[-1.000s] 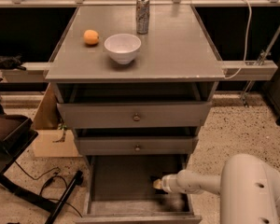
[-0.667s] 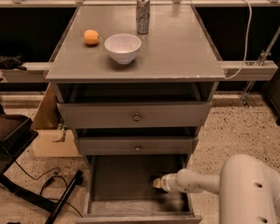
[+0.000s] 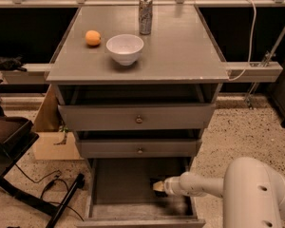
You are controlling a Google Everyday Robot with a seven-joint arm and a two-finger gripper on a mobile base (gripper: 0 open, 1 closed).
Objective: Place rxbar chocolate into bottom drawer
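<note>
No change in the open grey metal bottom drawer (image 3: 118, 189) since a second ago.
The small black wrapped rxbar chocolate cannot be picked out on its dark floor; the pale gripper (image 3: 156, 186) sits low at the drawer's right side, its grip impossible to tell.

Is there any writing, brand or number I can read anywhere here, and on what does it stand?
No text here can be read.
On the can: patterned print, not legible.
On the tool, reaching into the open bottom drawer: no marking that can be made out.
</note>
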